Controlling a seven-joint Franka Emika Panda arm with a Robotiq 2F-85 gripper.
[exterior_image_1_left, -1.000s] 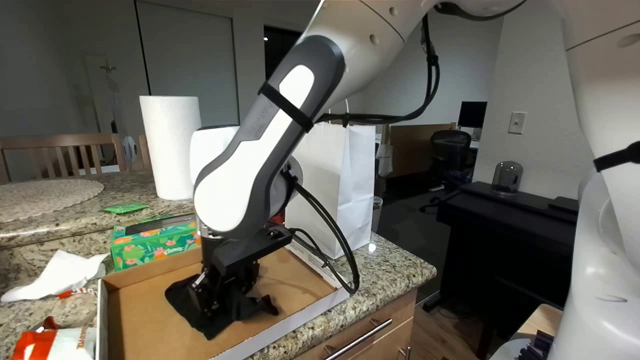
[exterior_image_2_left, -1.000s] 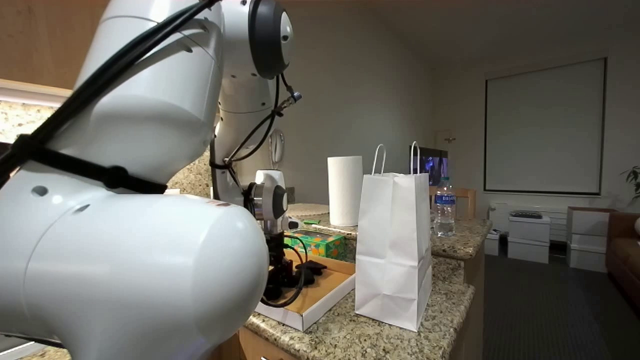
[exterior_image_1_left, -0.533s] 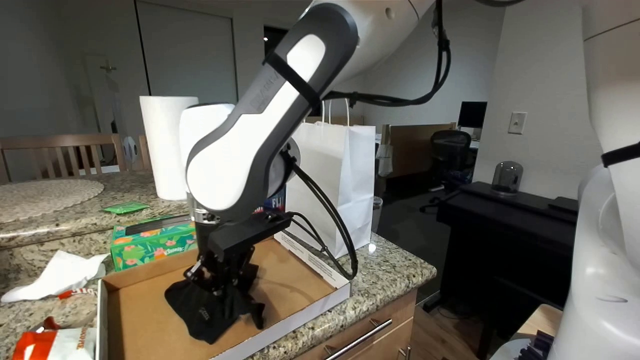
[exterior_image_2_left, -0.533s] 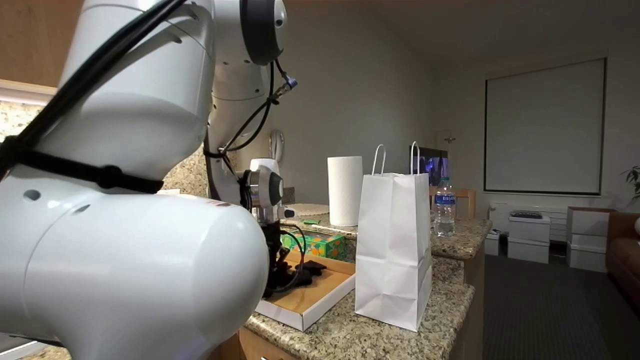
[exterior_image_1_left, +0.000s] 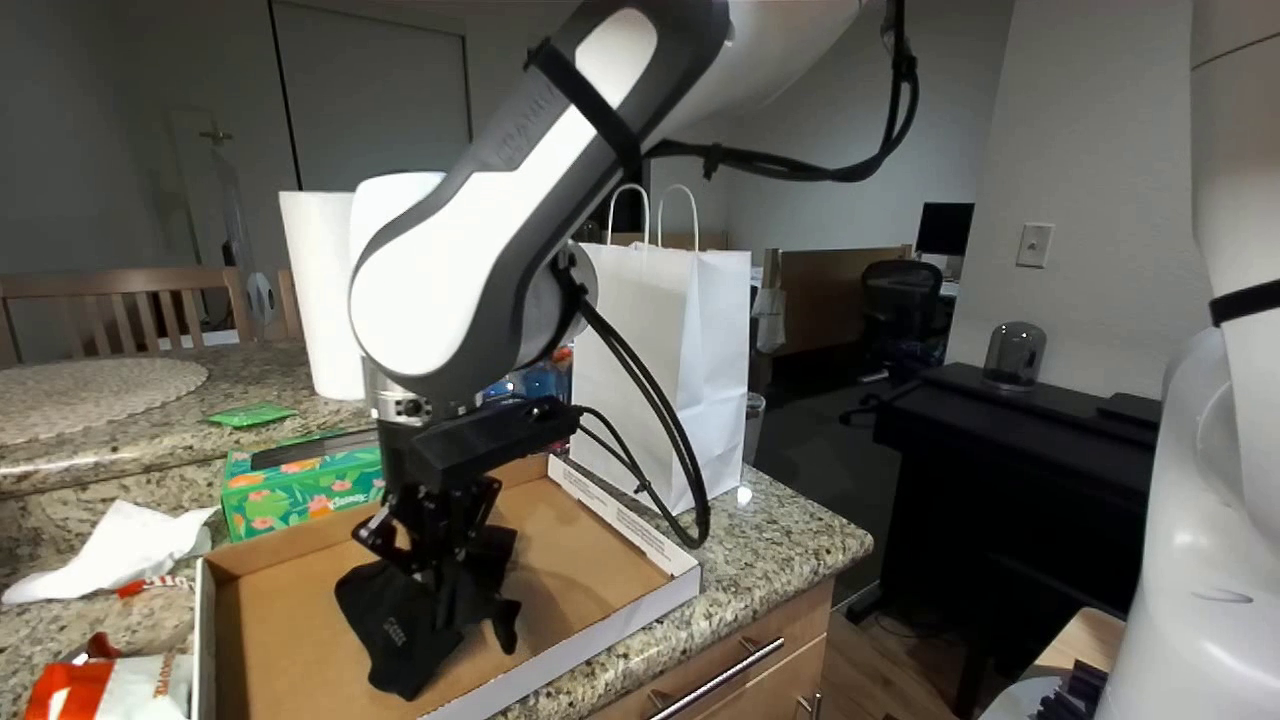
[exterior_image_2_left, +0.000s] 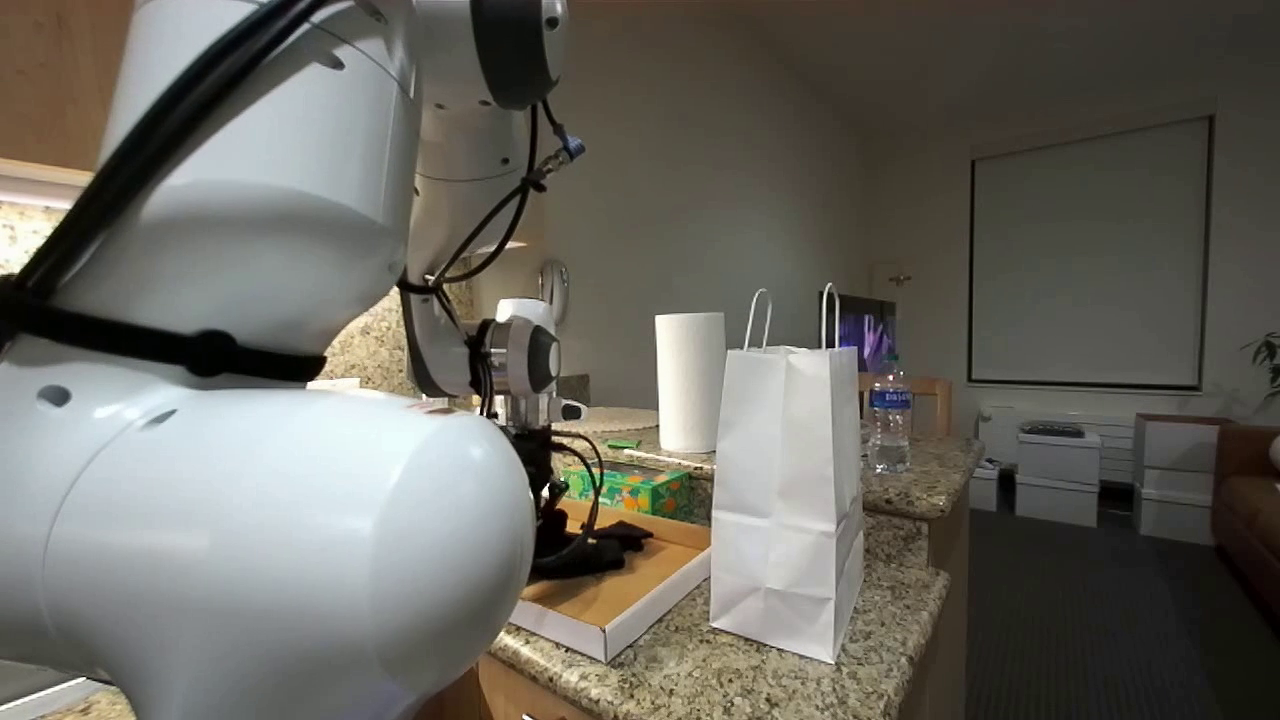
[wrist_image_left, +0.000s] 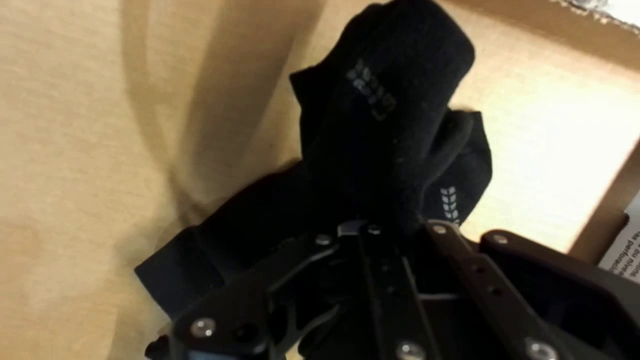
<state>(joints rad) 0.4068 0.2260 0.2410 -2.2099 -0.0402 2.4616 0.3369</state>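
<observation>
Black sock-like cloths (exterior_image_1_left: 395, 635) with small pale lettering lie bunched in a shallow cardboard tray (exterior_image_1_left: 280, 630). They also show in an exterior view (exterior_image_2_left: 600, 552) and fill the middle of the wrist view (wrist_image_left: 380, 130). My gripper (exterior_image_1_left: 445, 580) points down over the tray. In the wrist view its fingertips (wrist_image_left: 395, 229) are close together, with a bunched fold of the black cloth pinched between them. The cloth rises to the fingers, while other parts spread on or near the tray floor. Black on black hides the exact contact. The robot's arm partly hides the gripper in an exterior view (exterior_image_2_left: 548, 510).
A flowered tissue box (exterior_image_1_left: 305, 490) stands behind the tray. A white paper bag (exterior_image_1_left: 665, 380) stands beside it near the counter edge. A paper towel roll (exterior_image_1_left: 325, 290) is on the raised counter. Crumpled tissue (exterior_image_1_left: 120, 555) and a red-white packet (exterior_image_1_left: 115, 690) lie beside the tray.
My gripper has risen from low in the tray and shifted slightly left in an exterior view. The black cloth is drawn up with it, its loose ends shifting and hanging.
</observation>
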